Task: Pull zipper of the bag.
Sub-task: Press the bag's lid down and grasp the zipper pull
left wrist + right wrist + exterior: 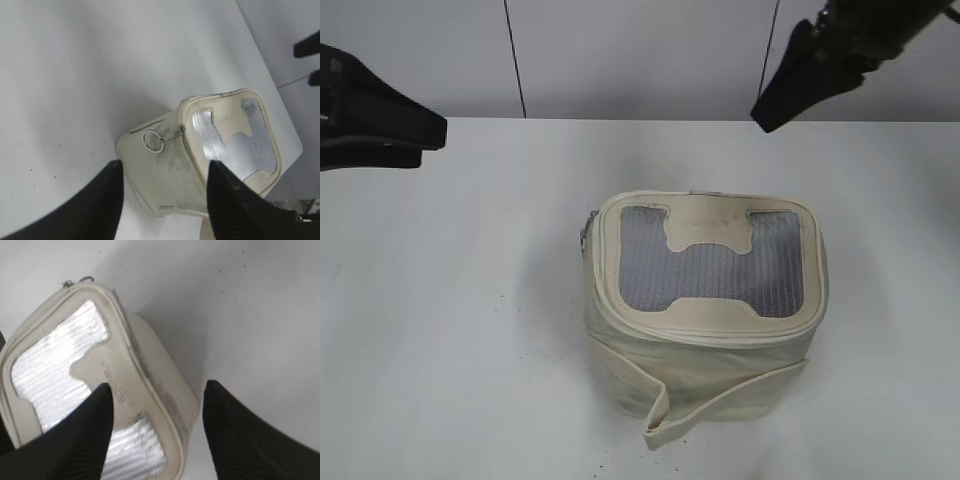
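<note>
Bag placement is recorded at the centre of the white table, slightly toward 4 o'clock in the exterior view, with the rounded-rectangle lid facing upward. A grey mesh window is set into the lid, and a cream patch is seen at its 12 o'clock side. A loose flat strap is draped across the front wall and is folded at the 6 o'clock edge of the bag. The zipper is run around the lid edge. In the left wrist view, one silver slider with a round ring pull is seen hanging against the side wall, at the 9 o'clock side of the lid. The left hand is held above the table at 9 o'clock from the bag; its fingers are spread wide, nothing is held between them, and no contact with the bag is made. The right hand is held beyond the 1 o'clock side of the bag; its fingers are likewise spread wide and empty, apart from the fabric. In the exterior view, both hands are seen raised well clear of the bag, at 10 o'clock and 1 o'clock.
</note>
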Controlling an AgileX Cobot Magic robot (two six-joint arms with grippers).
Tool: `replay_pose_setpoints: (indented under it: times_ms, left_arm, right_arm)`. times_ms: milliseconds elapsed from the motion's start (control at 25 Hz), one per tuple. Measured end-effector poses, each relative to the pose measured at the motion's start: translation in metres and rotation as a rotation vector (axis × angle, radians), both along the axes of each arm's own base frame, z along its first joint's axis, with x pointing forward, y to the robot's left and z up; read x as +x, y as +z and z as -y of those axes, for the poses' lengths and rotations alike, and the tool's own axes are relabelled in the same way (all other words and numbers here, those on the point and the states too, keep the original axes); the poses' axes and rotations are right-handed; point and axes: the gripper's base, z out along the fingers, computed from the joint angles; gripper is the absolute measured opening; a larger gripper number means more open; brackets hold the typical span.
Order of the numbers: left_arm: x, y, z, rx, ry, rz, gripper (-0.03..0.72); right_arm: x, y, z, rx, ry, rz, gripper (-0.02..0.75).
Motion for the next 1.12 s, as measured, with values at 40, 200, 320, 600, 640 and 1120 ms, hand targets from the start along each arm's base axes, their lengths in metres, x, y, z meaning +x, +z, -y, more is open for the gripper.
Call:
replay_pose_setpoints:
  times_ms: [40,200,320,600,640,1120]
  left_arm:
    - [0.005,-0.003,0.001,-0.004,-0.023,-0.016,0.414]
    - [0.019,-0.016,0.007,-0.009,-0.102,-0.059,0.414]
    - [0.027,-0.022,0.019,0.004,-0.198,-0.063,0.414]
    - [0.032,-0.033,0.056,0.177,-0.418,-0.016,0.414]
    - [0.033,-0.033,0.059,0.2,-0.424,0.002,0.414]
    - [0.036,-0.035,0.072,0.325,-0.45,0.104,0.414]
  right_arm:
    - [0.008,-0.004,-0.006,0.001,0.012,-0.004,0.449]
    - [0.034,-0.026,-0.04,0.011,0.071,-0.024,0.449]
    - [0.039,-0.042,-0.066,0.009,0.122,-0.048,0.449]
    - [0.027,-0.062,-0.099,-0.011,0.206,-0.093,0.448]
    - [0.027,-0.063,-0.1,-0.015,0.209,-0.093,0.448]
    - [0.034,-0.087,-0.1,-0.062,0.213,-0.131,0.448]
